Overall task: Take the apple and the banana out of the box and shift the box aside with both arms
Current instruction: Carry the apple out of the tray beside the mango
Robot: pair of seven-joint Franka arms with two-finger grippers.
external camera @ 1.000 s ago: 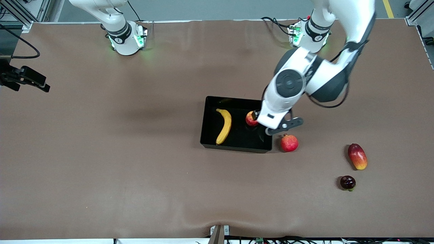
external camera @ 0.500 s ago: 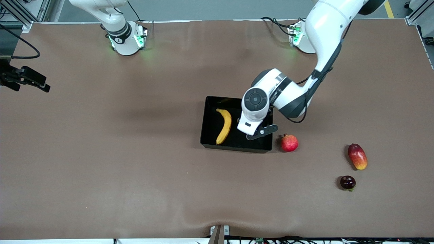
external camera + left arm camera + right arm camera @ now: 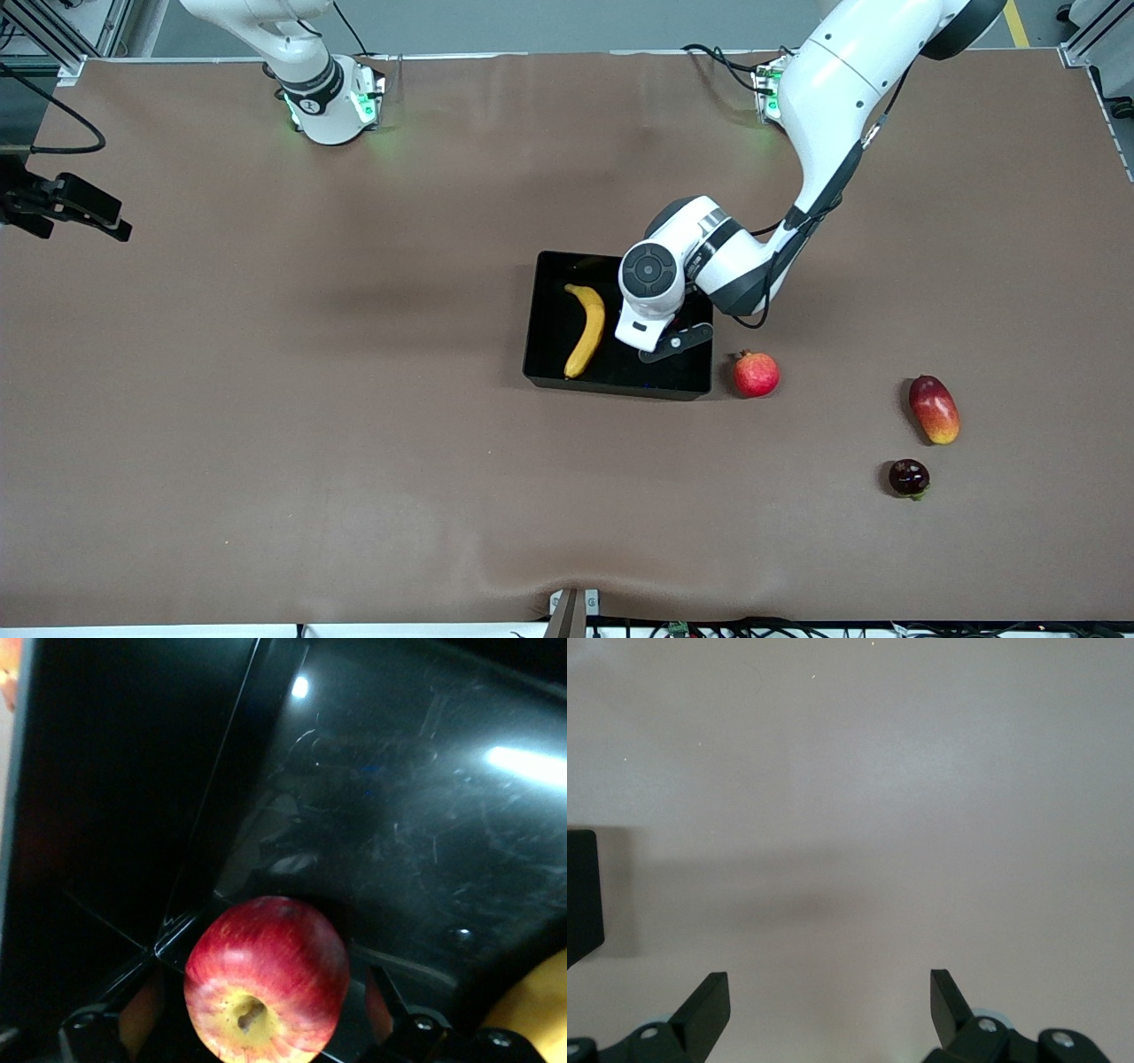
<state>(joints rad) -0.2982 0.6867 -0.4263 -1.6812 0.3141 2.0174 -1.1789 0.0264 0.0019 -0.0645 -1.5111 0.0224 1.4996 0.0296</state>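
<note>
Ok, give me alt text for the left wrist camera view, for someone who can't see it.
A small red apple with a yellowish stem dimple sits between the open fingers of the left end effector, untouched, on the glossy black floor of the box. One yellow end of the banana shows at the picture's edge.

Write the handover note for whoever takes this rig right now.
Left tool: open, down inside the shallow glossy black plastic box, one finger on either side of the small red-yellow apple, not closed on it.
Right tool: open, waiting over bare table at the right arm's end.
Long curved yellow banana: lying in the box, untouched.
Done: nothing is out of the box yet.
Left: grip and lift out the apple, take out the banana, move the box aside with both arms.
</note>
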